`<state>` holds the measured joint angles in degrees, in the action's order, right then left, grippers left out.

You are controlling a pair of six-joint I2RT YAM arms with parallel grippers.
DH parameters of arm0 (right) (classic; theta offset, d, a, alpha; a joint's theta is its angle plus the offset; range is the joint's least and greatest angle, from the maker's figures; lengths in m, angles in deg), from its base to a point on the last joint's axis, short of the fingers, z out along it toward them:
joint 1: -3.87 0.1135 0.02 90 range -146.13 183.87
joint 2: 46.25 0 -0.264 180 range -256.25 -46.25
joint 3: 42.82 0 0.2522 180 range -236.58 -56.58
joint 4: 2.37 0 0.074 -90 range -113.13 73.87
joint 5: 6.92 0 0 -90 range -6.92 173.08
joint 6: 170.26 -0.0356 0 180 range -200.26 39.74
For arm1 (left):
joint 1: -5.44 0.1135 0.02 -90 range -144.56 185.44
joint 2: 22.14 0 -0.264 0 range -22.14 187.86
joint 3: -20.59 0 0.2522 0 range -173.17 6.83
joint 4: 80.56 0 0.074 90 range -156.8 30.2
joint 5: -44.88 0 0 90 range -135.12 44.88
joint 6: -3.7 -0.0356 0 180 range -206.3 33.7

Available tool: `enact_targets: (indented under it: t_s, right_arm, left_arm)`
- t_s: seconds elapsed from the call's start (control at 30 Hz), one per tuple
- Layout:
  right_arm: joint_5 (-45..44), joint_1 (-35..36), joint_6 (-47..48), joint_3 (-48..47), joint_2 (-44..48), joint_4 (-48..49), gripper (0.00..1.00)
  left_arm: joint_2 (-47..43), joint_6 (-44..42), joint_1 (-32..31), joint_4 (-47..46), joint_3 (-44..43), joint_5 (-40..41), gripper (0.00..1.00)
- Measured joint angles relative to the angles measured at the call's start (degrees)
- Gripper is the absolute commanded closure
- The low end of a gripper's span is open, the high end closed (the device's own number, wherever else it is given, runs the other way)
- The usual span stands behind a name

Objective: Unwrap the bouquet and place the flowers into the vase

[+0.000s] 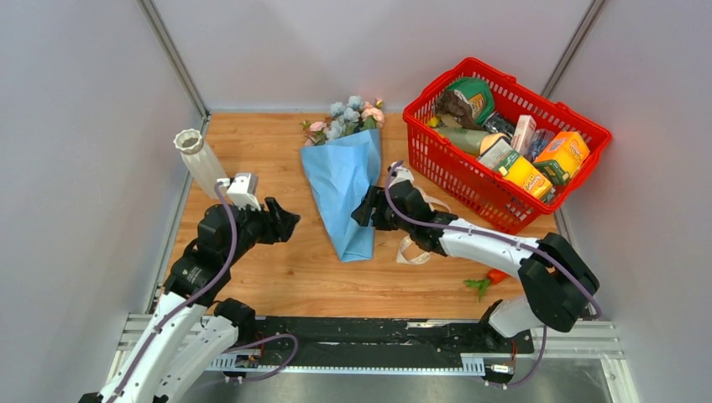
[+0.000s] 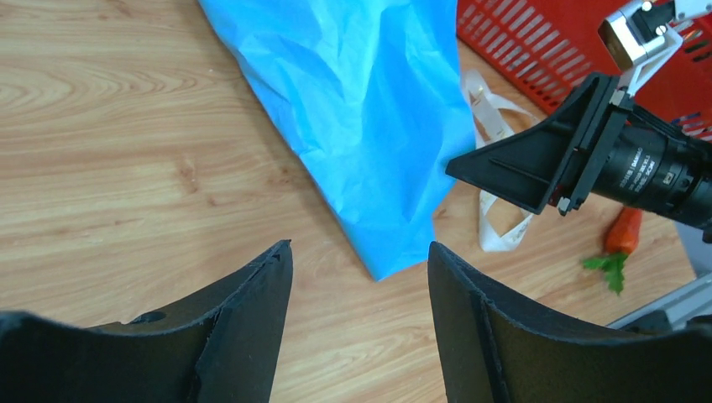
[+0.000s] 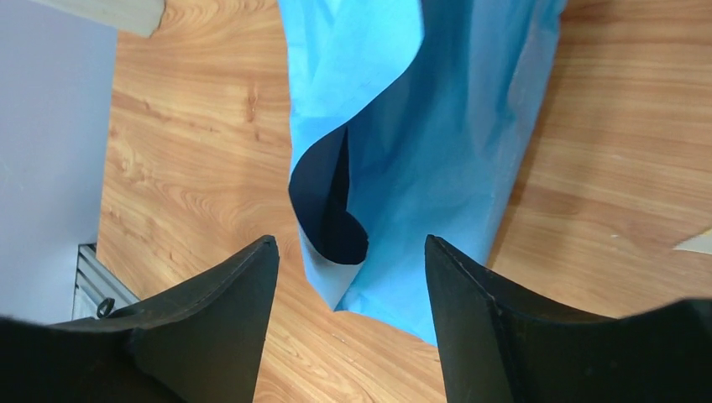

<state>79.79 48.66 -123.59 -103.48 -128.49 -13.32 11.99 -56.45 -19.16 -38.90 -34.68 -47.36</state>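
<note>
Wooden table, walled on three sides. The bouquet of pink, pale blue and brown artificial flowers in a blue paper cone lies flat at the middle of the table. Its blooms point to the far edge and its narrow tip to the near edge. The flowers sit inside the paper. In the right wrist view one edge of the paper curls up near the tip and shows a dark hollow inside.

The tall slim white ribbed vase with a scalloped rim stands close to the left edge, well apart from the bouquet. Its lower part is hidden behind the left arm, so its exact footing cannot be judged.

The left claw is spread wide with nothing between its fingers. It hangs over bare wood to the left of the cone's tip and does not touch the paper.

The right claw is also parted and empty. It sits above the lower part of the cone, on its right side. Whether it touches the paper cannot be told.

A cream ribbon lies loose on the table just right of the cone's tip, under the right arm.

A red plastic basket of packaged groceries occupies the far right corner. A small orange toy carrot with green leaves lies near the near right corner.
</note>
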Motion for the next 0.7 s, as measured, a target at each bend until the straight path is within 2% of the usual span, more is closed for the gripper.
enact_targets:
  t_s: [0.1,0.2,0.37,0.7]
  right_arm:
    - [0.4,1.5,0.1,-1.2,-2.7,0.1,0.45]
    - [0.7,2.8,0.5,-3.0,-5.0,0.1,0.45]
    - [2.0,6.7,3.3,-9.7,-9.2,0.2,0.34]
    - [3.9,15.4,7.4,-18.0,-18.2,2.2,0.25]
  left_arm:
    - [-2.4,-2.2,0.0,3.5,0.0,1.2,0.32]
    - [-4.2,-3.4,0.0,5.2,0.0,2.7,0.32]
    - [-8.2,-4.0,0.0,5.9,0.0,5.2,0.32]
    - [-10.1,-3.9,0.0,7.6,0.0,10.7,0.32]
